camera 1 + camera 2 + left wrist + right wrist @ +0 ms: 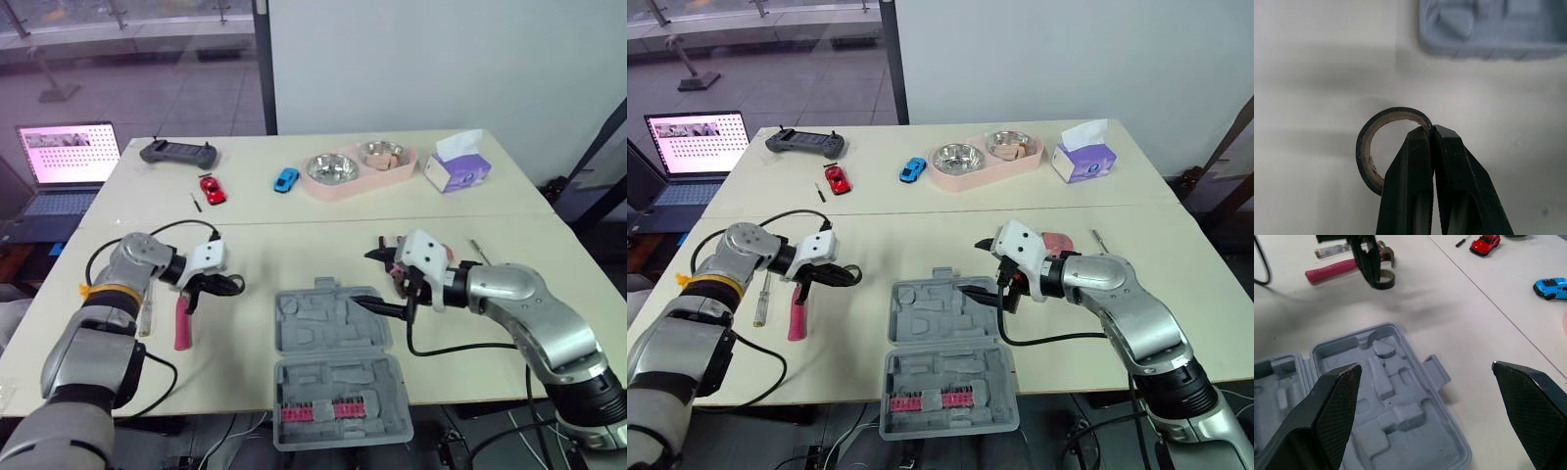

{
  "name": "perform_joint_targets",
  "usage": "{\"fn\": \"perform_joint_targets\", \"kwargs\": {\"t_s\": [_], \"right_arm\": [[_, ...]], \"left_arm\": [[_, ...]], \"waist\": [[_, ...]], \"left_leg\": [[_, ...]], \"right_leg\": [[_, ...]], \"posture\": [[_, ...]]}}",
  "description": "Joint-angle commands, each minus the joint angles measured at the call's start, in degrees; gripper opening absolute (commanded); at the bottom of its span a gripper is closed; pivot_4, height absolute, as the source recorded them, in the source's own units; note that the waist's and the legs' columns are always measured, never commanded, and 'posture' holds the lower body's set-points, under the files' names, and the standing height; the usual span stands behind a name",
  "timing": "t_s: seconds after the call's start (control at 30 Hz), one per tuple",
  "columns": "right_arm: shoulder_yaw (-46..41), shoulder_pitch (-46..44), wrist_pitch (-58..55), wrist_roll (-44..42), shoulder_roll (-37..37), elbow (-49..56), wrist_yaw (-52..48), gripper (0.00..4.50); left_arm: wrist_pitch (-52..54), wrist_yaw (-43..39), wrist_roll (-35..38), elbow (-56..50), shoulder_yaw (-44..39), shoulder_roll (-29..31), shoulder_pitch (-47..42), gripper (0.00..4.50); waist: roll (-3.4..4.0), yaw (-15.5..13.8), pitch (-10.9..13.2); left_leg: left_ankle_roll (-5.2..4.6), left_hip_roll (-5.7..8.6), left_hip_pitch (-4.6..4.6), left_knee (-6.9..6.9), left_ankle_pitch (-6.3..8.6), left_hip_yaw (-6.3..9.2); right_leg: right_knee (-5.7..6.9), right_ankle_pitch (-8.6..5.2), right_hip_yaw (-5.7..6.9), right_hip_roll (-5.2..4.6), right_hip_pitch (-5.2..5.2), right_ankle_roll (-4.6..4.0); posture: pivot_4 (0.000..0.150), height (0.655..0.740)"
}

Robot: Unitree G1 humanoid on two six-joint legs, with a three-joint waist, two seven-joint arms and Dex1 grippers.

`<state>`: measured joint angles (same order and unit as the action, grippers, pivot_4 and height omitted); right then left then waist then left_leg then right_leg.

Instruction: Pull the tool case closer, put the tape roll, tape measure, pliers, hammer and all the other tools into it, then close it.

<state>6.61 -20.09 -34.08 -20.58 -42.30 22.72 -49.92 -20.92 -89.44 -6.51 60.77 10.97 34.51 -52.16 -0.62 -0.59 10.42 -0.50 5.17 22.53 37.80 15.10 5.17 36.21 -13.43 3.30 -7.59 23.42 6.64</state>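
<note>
Nearest the table's front edge lies the grey tool case (333,377), open flat, pockets mostly bare. Just beyond, the right gripper (377,279) hangs over the case's far half, fingers spread wide; the left gripper (217,286), left of the case beside the pink-handled hammer (182,323), is pinched on one wall of the tape roll (1364,152). Roll judged a light, stiff ring: a one-wall pinch through the hole suits it, though it may swivel.

The tool case (328,328) is matt grey moulded plastic. The tape roll (1362,152) is smooth black with a rough, papery brown core. Cross-hatched texture covers the black fingers (1334,401) of the right hand (1424,365). The worktop (294,255) is smooth, pale and matt.
</note>
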Motion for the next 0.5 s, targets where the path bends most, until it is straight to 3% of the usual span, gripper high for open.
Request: {"fn": "perform_joint_targets", "kwargs": {"t_s": [0.03, 0.27, 0.5], "right_arm": [[-0.5, -0.4, 0.6, -0.4, 0.2, 2.4, -0.1, 4.50], [0.4, -1.0, 0.8, 0.2, 0.9, 2.0, 0.0, 4.50], [0.4, -0.1, -0.1, -0.1, 1.3, 3.7, 1.3, 4.50]], "left_arm": [[2.5, -3.1, 4.0, -7.1, 2.3, -1.2, -1.3, 0.02], [6.3, -3.1, 7.7, -16.5, 12.7, -3.9, -1.5, 0.02], [2.4, -3.1, 4.9, -10.5, 16.1, -6.7, -2.9, 0.02]], "waist": [[0.00, -0.1, 0.0], [0.00, 0.1, 0.0], [-0.01, 0.1, 0.0]], "left_leg": [[0.00, 0.00, 0.00, 0.01, 0.00, 0.00], [-0.04, -0.01, 0.01, 0.08, 0.02, 0.00], [-0.05, -0.02, 0.01, 0.08, 0.03, 0.00]], "right_leg": [[0.00, 0.00, 0.00, 0.00, -0.01, 0.00], [0.00, 0.00, -0.03, 0.01, -0.03, 0.00], [-0.01, 0.00, -0.04, 0.04, -0.01, 0.00]], "posture": [[0.150, 0.7400], [0.150, 0.7400], [0.150, 0.7400]]}}
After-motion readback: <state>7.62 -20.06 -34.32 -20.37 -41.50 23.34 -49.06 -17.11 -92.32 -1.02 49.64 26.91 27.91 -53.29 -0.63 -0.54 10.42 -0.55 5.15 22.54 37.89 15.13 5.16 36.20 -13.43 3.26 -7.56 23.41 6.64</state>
